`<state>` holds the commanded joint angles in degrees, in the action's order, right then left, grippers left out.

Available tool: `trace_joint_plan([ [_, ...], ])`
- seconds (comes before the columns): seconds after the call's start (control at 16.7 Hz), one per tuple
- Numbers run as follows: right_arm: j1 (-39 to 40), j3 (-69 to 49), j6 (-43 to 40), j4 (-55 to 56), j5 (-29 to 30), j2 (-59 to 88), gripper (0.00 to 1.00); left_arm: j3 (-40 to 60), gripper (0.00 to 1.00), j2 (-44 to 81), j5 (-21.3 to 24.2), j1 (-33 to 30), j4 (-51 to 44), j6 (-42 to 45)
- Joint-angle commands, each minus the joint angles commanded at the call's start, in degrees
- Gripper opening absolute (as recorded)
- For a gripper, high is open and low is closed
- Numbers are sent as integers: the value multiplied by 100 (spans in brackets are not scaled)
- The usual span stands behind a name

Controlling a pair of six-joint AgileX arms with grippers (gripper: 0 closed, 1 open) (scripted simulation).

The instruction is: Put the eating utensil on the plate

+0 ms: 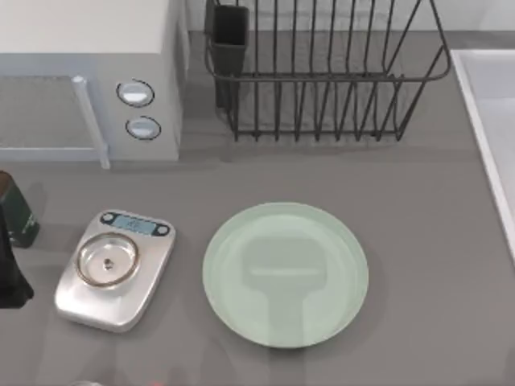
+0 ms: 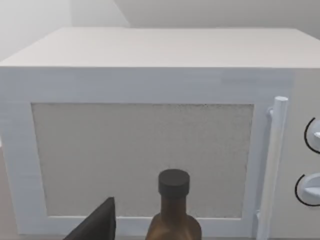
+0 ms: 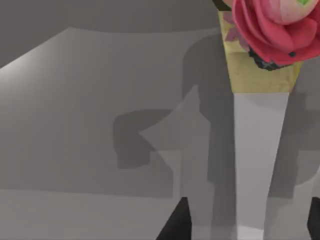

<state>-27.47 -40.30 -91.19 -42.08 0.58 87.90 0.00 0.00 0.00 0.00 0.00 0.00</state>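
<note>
- Top view showed a white microwave (image 1: 88,76) at the far left of the grey counter (image 1: 434,209), with a silver kitchen scale (image 1: 115,269) in front of it.
- Left arm (image 1: 10,265) sat at the left edge beside a dark bottle (image 1: 16,213); whether its fingers were open or closed could not be told.
- Mint-green plate (image 1: 286,273) lay bare at centre, just right of the scale, with a wire dish rack (image 1: 322,72) behind it.
- Right wrist view showed a white handle (image 3: 260,165) with a pink flower knob (image 3: 275,30) running between dark fingers (image 3: 175,225); their grip could not be told.

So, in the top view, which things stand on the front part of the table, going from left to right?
Dark bottle at the left edge → silver kitchen scale → mint-green plate.
</note>
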Motion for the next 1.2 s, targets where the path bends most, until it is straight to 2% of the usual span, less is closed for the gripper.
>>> trace_joint_plan([
  [0.48,-16,-1286,-32,-2205,3,-792,0,0,100,0,0,0,0,0],
  [0.96,31,-1442,-52,-2373,1,-872,0,0,100,0,0,0,0,0],
  [1.2,536,-1849,-884,-2410,-10,-502,0,0,100,0,0,0,0,0],
])
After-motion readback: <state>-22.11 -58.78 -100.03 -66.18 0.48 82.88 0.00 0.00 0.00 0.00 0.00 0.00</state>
